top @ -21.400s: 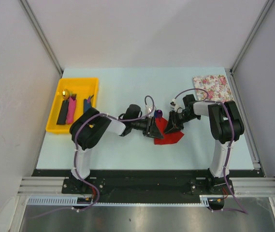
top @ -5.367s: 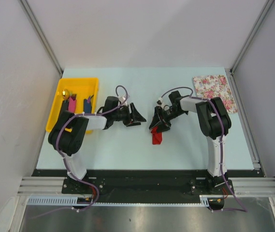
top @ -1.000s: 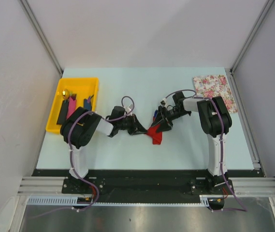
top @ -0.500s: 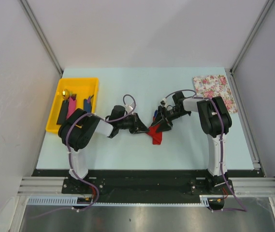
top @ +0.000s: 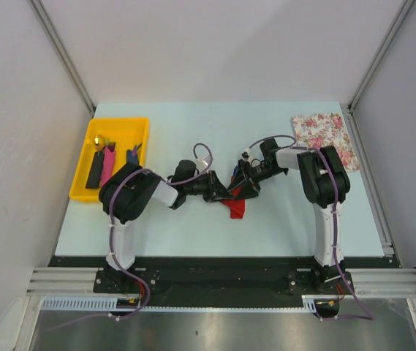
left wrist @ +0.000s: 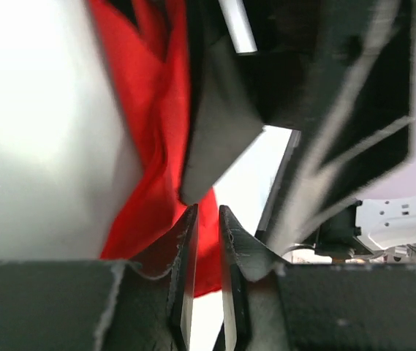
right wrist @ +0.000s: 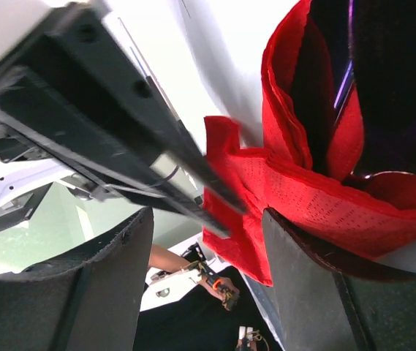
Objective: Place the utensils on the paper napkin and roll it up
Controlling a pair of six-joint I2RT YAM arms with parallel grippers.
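The red paper napkin [top: 234,205] lies crumpled and partly folded at mid-table between both grippers. My left gripper [top: 221,192] is at its left edge. In the left wrist view the napkin [left wrist: 156,110] fills the upper left, and my left gripper [left wrist: 208,213] has its jaws almost together with red paper between the tips. My right gripper [top: 243,187] is open at the napkin's top. In the right wrist view my right gripper [right wrist: 206,219] is wide open, with the napkin [right wrist: 317,190] bunched against its right finger. A dark purple handle [right wrist: 383,80] sits inside the fold. Other utensils [top: 107,167] lie in the tray.
A yellow tray [top: 140,126] stands at the back left with black, pink and blue handled pieces. A white pink-flowered sheet [top: 323,137] lies at the back right. The left arm's black fingers cross the right wrist view [right wrist: 120,131].
My left gripper has moved right, up to the napkin's left edge beside the right gripper. The right gripper has stayed at the napkin's top.
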